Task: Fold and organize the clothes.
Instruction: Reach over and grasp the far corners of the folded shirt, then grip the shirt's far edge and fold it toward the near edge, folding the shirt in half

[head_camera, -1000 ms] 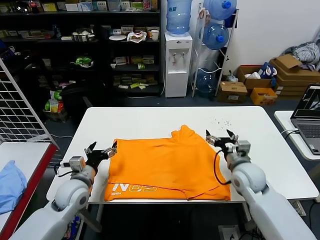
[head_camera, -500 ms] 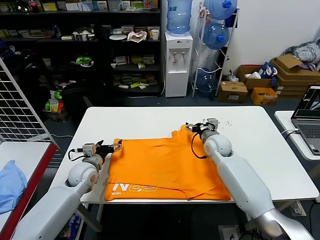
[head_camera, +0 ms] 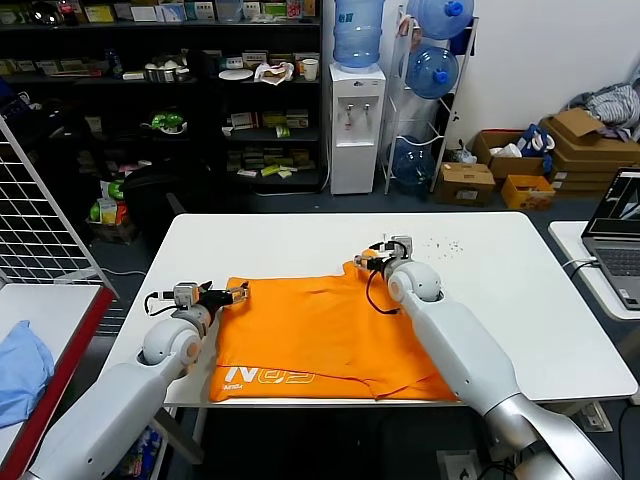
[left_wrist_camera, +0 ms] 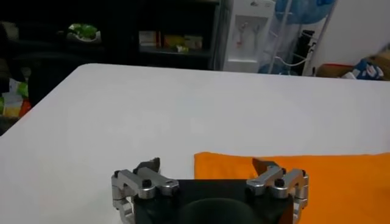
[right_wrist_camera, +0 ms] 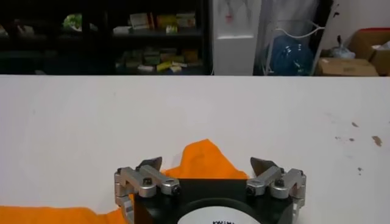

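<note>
The bright orange T-shirt (head_camera: 330, 330) lies spread on the white table (head_camera: 300, 235), with white lettering (head_camera: 268, 377) near its front left edge. My left gripper (head_camera: 237, 293) is open at the shirt's far left corner. In the left wrist view, that corner (left_wrist_camera: 244, 167) lies between the spread fingers of the gripper (left_wrist_camera: 207, 165). My right gripper (head_camera: 364, 254) is open at a raised peak on the shirt's far edge. In the right wrist view, the peak (right_wrist_camera: 204, 159) sits between the spread fingers of the gripper (right_wrist_camera: 206, 163). The collar is not visible.
A light blue cloth (head_camera: 20, 372) lies on a side table at the left, beside a wire grid rack (head_camera: 40, 220). A laptop (head_camera: 618, 232) stands on a table at the right. Shelves and a water dispenser (head_camera: 356, 125) stand behind the table.
My right arm has swung from the shirt's right side across to the peak on its far edge. My left gripper has moved forward to the far left corner. Both stay open.
</note>
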`<state>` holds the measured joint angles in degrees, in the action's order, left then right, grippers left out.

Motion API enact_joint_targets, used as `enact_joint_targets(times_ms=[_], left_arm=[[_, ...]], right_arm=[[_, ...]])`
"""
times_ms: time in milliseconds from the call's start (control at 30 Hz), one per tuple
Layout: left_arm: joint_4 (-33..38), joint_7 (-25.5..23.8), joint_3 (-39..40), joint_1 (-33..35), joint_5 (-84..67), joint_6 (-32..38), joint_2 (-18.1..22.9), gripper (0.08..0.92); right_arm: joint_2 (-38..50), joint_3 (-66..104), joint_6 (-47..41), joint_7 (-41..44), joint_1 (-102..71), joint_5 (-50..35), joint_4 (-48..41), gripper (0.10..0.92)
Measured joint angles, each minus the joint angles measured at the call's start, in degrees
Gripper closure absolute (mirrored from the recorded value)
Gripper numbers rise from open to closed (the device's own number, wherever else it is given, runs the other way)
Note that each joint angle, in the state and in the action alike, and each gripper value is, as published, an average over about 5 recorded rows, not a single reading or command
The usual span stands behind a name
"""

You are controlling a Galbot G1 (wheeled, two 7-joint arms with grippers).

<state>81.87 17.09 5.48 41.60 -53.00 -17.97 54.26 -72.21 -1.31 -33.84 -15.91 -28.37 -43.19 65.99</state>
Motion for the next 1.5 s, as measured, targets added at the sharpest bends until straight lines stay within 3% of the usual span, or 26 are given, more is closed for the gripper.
enact_joint_targets(times_ms=[167,267,1033,1233,1500], left_arm=[[-0.75,0.02,0.62,-0.7,0.12,-0.17,0.49,0.081],[-1.38,0.03,1.05,-1.22,0.49,-0.2,0.93,0.127],[-3.4,0.2,3.01,-2.0,3.22,0.62,2.54,0.793],[-2.47,0.57,2.6,-1.31,4.07,1.35,2.2,0.905],[2.15,1.72,0.85,1.13,5.19,1.88,0.39,0.905]], right_arm=[[-0.07,-0.3,-0.8,-0.12,0.17,-0.26,-0.45,0.17],[-0.07,-0.45,-1.26,-0.17,0.18,-0.56,-0.56,0.228],[0.84,-0.29,-0.59,0.1,-1.0,-3.41,1.07,0.88],[2.07,0.59,1.26,0.85,-2.21,-4.38,3.04,0.902],[5.94,2.36,2.41,0.63,-5.86,-6.7,9.84,0.902]])
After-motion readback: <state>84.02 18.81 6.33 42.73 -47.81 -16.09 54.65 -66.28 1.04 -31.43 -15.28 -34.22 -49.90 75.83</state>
